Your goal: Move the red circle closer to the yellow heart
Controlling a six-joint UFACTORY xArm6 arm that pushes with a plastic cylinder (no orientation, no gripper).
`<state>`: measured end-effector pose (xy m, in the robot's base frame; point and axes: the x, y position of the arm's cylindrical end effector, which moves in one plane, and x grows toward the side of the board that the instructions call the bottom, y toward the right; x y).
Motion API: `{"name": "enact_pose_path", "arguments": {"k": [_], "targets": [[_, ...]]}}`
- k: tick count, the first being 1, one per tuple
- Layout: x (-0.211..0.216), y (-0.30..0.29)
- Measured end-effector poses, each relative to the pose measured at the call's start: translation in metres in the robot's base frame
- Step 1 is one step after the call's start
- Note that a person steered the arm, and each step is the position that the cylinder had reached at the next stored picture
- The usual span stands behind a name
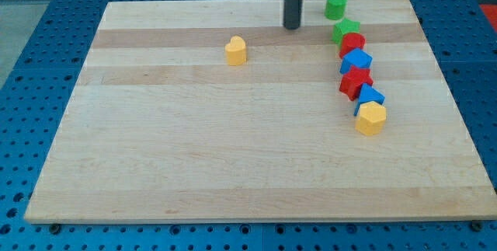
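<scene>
The red circle [351,44] lies at the view's right in a tight column of blocks, between a green star [345,29] above and a blue block [356,61] below. The yellow heart [236,50] sits alone left of centre near the view's top. My tip [292,27] rests on the board between them, right of the heart and up-left of the red circle, touching no block.
A green cylinder [335,5] stands near the board's top edge. Below the blue block come a red star [356,81], a blue triangle-like block [370,97] and a yellow hexagon [371,117]. The wooden board [194,158] lies on a blue perforated table.
</scene>
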<state>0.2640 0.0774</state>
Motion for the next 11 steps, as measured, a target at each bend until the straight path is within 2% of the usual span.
{"name": "enact_pose_path", "arguments": {"k": [4,5,6,9,11], "targets": [[0.009,0.150],[0.047,0.171],[0.070,0.159],[0.071,0.023],[0.071,-0.015]]}}
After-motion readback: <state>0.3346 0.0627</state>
